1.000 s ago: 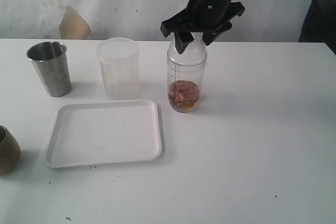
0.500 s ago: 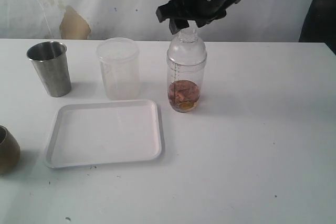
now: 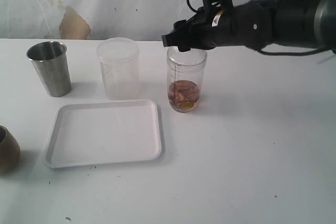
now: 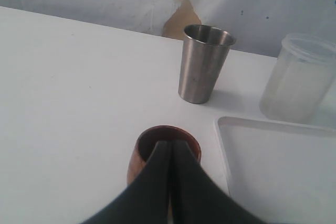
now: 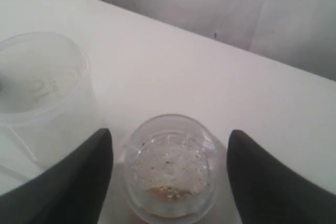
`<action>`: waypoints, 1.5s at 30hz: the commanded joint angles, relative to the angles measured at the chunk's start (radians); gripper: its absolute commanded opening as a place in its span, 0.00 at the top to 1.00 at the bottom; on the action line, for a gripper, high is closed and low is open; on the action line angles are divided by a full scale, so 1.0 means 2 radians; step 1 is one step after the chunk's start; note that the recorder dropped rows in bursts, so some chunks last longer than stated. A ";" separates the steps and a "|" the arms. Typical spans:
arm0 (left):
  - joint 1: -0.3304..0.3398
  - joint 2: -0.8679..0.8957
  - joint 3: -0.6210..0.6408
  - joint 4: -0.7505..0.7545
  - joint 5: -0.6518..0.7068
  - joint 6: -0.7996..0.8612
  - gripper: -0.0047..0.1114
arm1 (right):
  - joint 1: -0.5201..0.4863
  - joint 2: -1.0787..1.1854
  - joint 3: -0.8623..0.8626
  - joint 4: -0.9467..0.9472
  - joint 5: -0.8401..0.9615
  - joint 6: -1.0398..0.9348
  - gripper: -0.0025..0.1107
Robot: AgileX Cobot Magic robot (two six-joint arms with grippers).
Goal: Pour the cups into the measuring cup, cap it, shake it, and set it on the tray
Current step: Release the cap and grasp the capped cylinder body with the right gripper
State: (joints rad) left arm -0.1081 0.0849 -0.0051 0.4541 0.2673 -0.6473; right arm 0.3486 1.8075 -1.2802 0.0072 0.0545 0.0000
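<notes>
The measuring cup point(image 3: 186, 80), clear with a black scale, stands right of the tray and holds brown bits at its bottom. Seen from above, its clear domed cap point(image 5: 170, 163) sits on top. My right gripper point(image 5: 170, 135) is open, one finger on each side of the cap with a gap on both sides. It hides the cup's top in the exterior view, where the gripper point(image 3: 182, 38) reaches in from the right. The steel tumbler point(image 3: 50, 68) stands upright at far left. My left gripper point(image 4: 170, 144) is shut and empty, well above the table and back from the wooden cup point(image 4: 157, 142).
A frosted plastic cup point(image 3: 118, 67) stands between the tumbler and the measuring cup, close to my right gripper's finger point(image 5: 89, 166). The white tray point(image 3: 105, 132) lies in front of it. The wooden cup point(image 3: 6, 150) sits at the table's left edge.
The right arm has swung from upright over the measuring cup to lying level, reaching in from the right. Its open fingers rose off the cap, then came down beside it.
</notes>
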 commanded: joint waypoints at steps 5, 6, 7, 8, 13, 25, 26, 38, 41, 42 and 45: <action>-0.002 -0.002 0.003 0.002 -0.002 0.001 0.95 | 0.002 -0.005 0.063 0.001 -0.117 0.000 0.55; -0.002 -0.002 0.003 0.002 -0.002 0.001 0.95 | 0.002 -0.005 0.066 0.001 -0.122 0.000 0.59; -0.002 -0.002 0.003 0.002 -0.002 0.001 0.95 | 0.002 -0.005 0.069 0.000 -0.123 0.000 0.63; -0.002 -0.002 0.003 0.002 -0.002 0.001 0.95 | 0.002 -0.004 0.071 -0.004 -0.125 0.000 0.66; -0.002 -0.002 0.003 0.002 -0.002 0.001 0.95 | 0.002 0.011 0.089 -0.004 -0.132 0.000 0.95; -0.002 -0.002 0.003 0.002 -0.002 0.001 0.95 | 0.002 0.026 0.094 0.000 -0.081 0.013 0.98; -0.002 -0.002 0.003 0.002 -0.002 0.001 0.95 | 0.002 0.022 0.094 0.000 -0.079 0.013 0.98; -0.002 -0.002 0.003 0.002 -0.002 0.001 0.95 | 0.002 -0.024 0.094 0.000 -0.064 0.015 0.80; -0.002 -0.002 0.003 0.002 -0.002 0.001 0.95 | 0.002 -0.024 0.094 0.000 -0.075 0.015 0.49; -0.002 -0.002 0.003 0.002 -0.002 0.001 0.95 | 0.002 -0.024 0.094 0.000 -0.087 0.015 0.37; -0.002 -0.002 0.003 0.002 -0.002 0.001 0.95 | 0.002 -0.030 0.094 0.000 -0.103 0.015 0.28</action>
State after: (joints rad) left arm -0.1081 0.0849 -0.0051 0.4541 0.2673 -0.6473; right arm 0.3504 1.7548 -1.0950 0.0000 -0.1338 0.0222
